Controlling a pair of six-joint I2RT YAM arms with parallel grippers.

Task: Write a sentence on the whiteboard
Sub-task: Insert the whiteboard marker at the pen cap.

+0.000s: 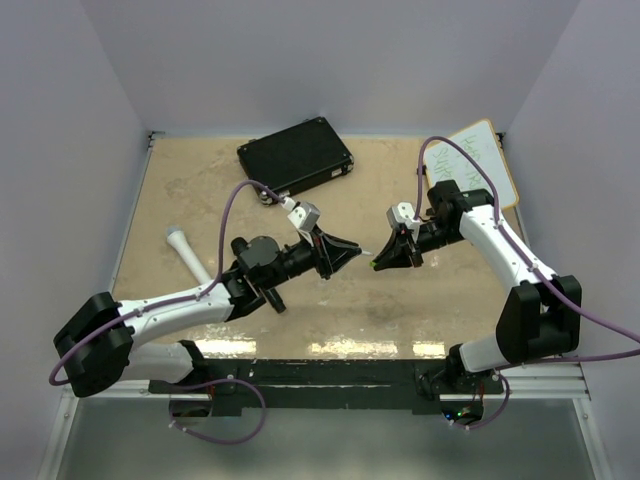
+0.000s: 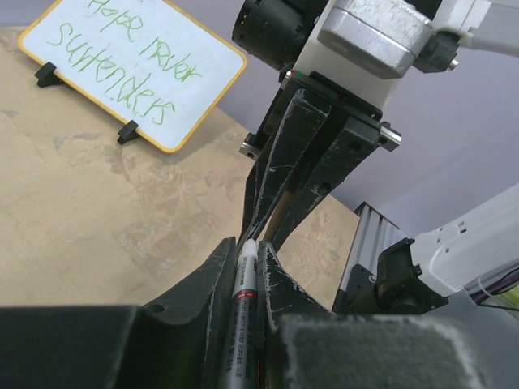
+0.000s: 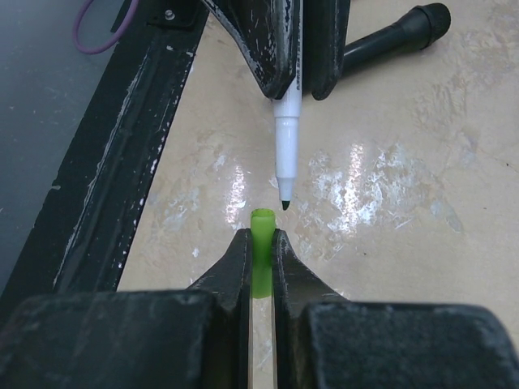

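Note:
The whiteboard (image 1: 472, 162) leans at the back right, white with an orange-yellow rim. In the left wrist view the whiteboard (image 2: 130, 65) carries the sentence (image 2: 122, 69) in green handwriting on two lines. My left gripper (image 1: 352, 255) is shut on a grey marker (image 2: 243, 296), also seen from the left wrist (image 2: 247, 247). Its bare white tip (image 3: 285, 146) points at my right gripper (image 1: 380, 264). The right gripper (image 3: 259, 239) is shut on a green cap (image 3: 262, 235). A small gap lies between the cap's open end and the marker tip.
A black rectangular case (image 1: 295, 157) lies at the back middle. A white cylindrical object (image 1: 185, 250) lies at the left beside the left arm. A black frame rail (image 3: 122, 162) runs along the table's near edge.

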